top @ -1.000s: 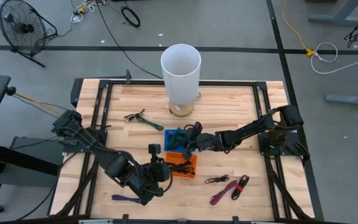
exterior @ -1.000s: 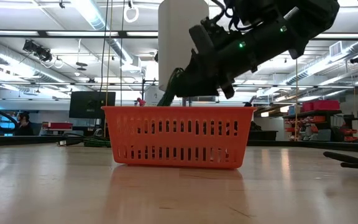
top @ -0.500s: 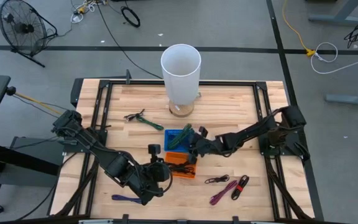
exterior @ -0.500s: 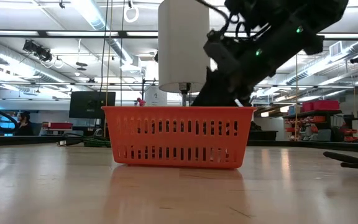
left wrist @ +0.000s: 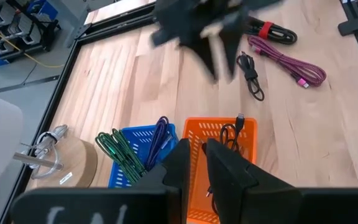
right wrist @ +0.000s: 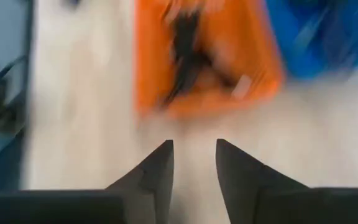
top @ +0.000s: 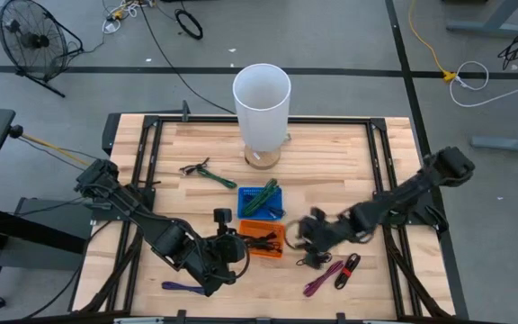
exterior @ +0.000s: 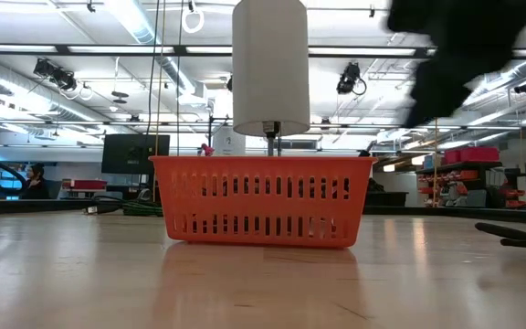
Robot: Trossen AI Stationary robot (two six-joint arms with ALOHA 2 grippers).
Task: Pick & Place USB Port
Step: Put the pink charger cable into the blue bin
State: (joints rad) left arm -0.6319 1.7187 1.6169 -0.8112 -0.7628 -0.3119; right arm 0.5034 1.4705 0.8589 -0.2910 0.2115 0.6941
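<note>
Slatted orange plastic basket (top: 263, 239) holds coiled black cable (left wrist: 230, 132); right fingers (right wrist: 160, 171) spread, empty.

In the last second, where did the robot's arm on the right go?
The right gripper swung away from over the blue basket, past the orange basket, toward the loose cables on the table's near side. Its jaws stand apart with nothing between them. The left gripper, both baskets and the white cylinder stayed put.
</note>
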